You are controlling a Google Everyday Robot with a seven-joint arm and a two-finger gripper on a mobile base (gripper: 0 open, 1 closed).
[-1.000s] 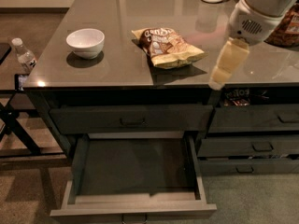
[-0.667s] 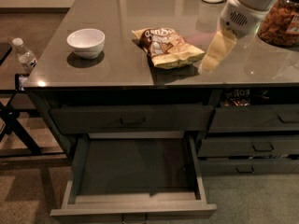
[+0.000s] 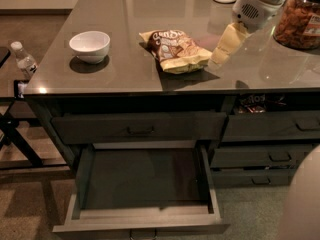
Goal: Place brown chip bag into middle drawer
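Note:
The brown chip bag (image 3: 176, 50) lies flat on the grey counter (image 3: 125, 69), pale yellow with a dark brown panel and white script. The gripper (image 3: 221, 53) hangs from the white arm at the upper right, its pale fingers pointing down-left, just right of the bag's edge and well above the counter. It holds nothing. The middle drawer (image 3: 142, 184) stands pulled open below the counter's front, dark and empty inside, with lighter grey side walls.
A white bowl (image 3: 90, 46) sits on the counter's left. A clear jar of orange-brown snacks (image 3: 299, 19) stands at the far right. A water bottle (image 3: 23, 60) rests on a side stand at left. A shut wide drawer (image 3: 140, 127) and narrower right drawers (image 3: 272, 156) face front.
The gripper has moved left and away from the counter's front edge, and is now beside the right edge of the chip bag. The bag and drawer have not moved.

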